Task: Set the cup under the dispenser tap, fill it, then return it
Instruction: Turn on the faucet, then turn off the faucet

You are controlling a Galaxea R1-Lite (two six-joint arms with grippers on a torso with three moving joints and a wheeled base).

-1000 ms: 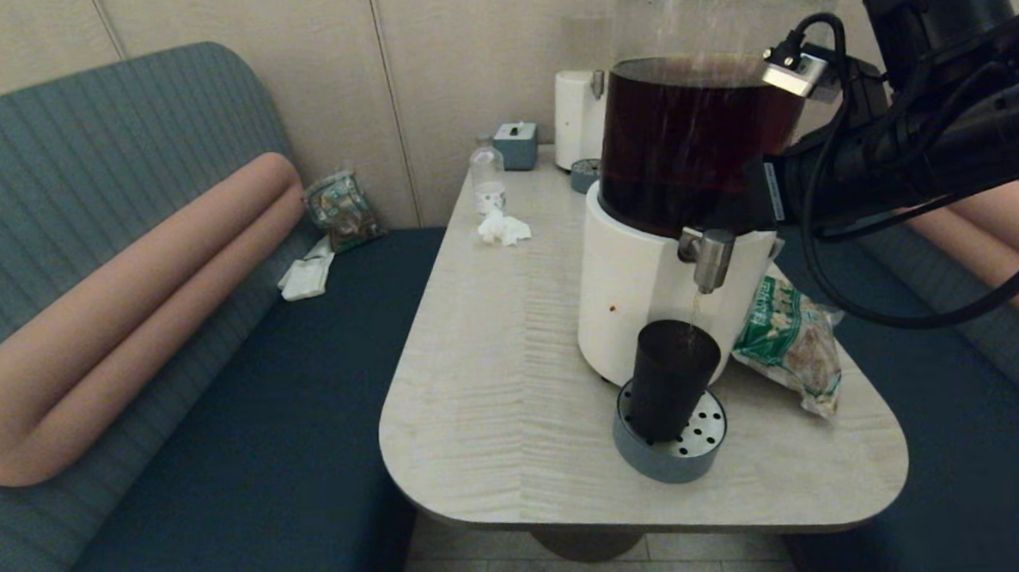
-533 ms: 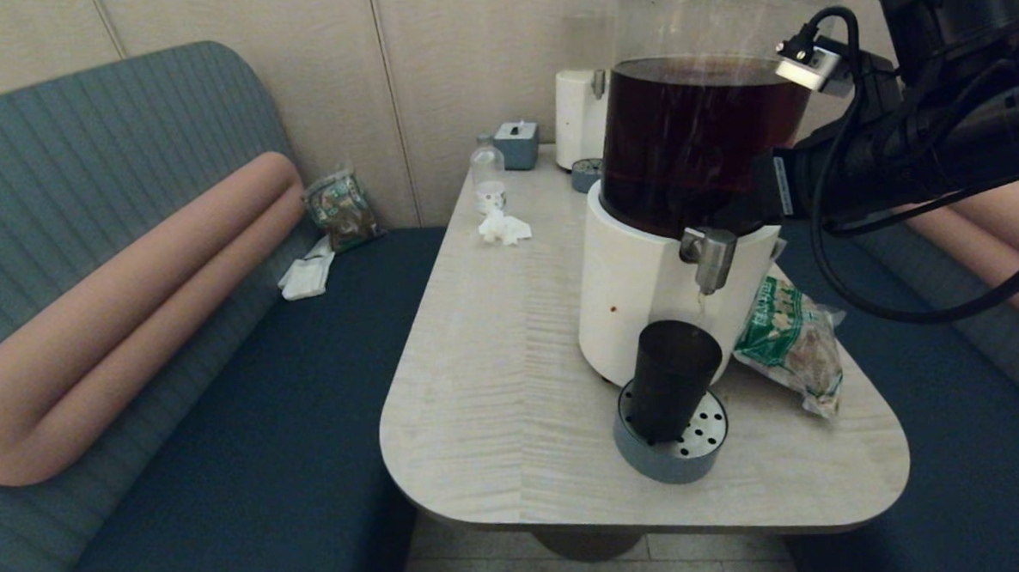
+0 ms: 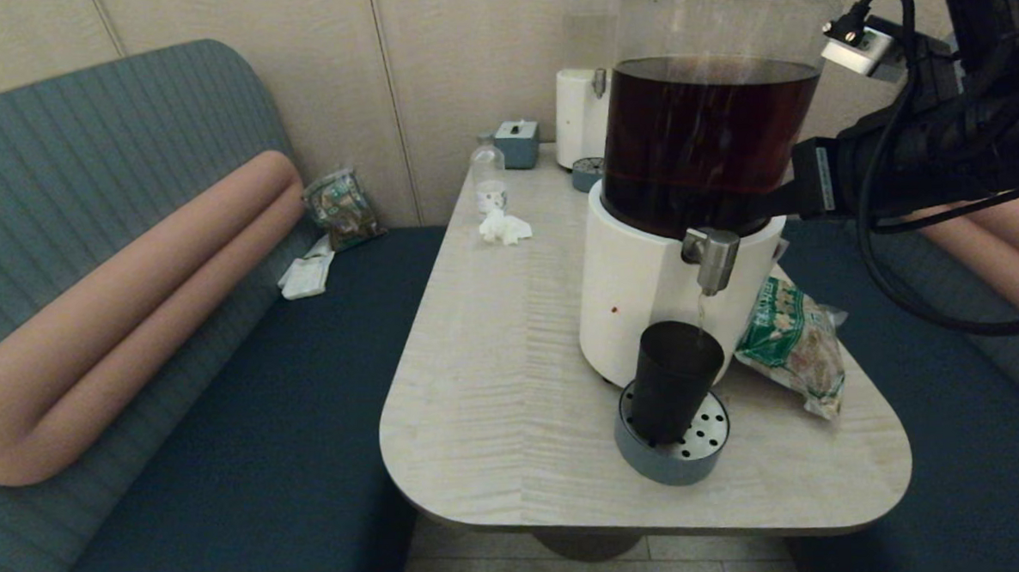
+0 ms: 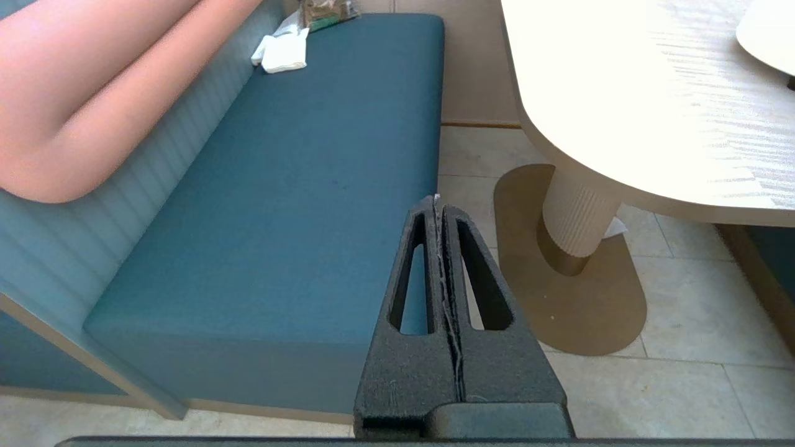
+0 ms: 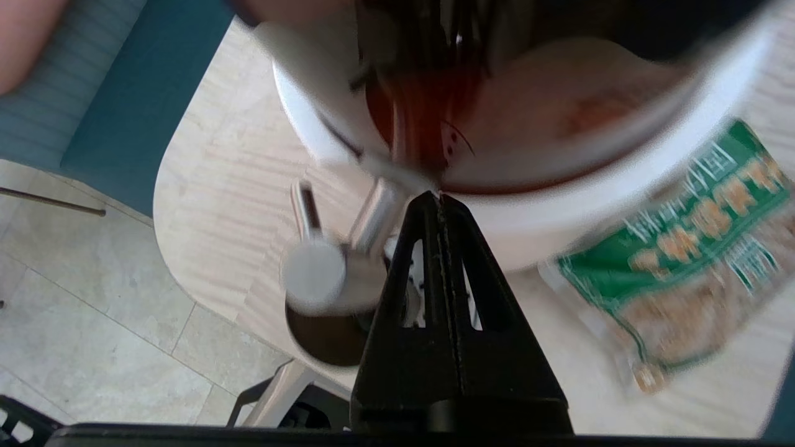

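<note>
The dark cup (image 3: 675,382) stands upright on the round grey drip tray (image 3: 668,464), right under the silver dispenser tap (image 3: 713,258). A thin stream falls from the nozzle into the cup. The tap belongs to the white-based dispenser (image 3: 639,289) with the dark brown tank. My right gripper (image 5: 440,197) is shut on nothing and hovers by the dispenser's right side, above and behind the tap (image 5: 317,267) and the cup (image 5: 323,335). Over the bench and the floor, left of the table, hangs my left gripper (image 4: 436,202), parked and shut.
A green snack bag (image 3: 791,342) lies right of the dispenser. Toward the wall stand a second white dispenser (image 3: 580,120), a small clear bottle (image 3: 488,179), a crumpled tissue (image 3: 503,228) and a tissue box (image 3: 516,144). Blue benches flank the table (image 3: 497,390).
My right arm has drawn back to the right and a little upward, away from the tap. The cup has stayed on the drip tray with liquid still trickling in.
</note>
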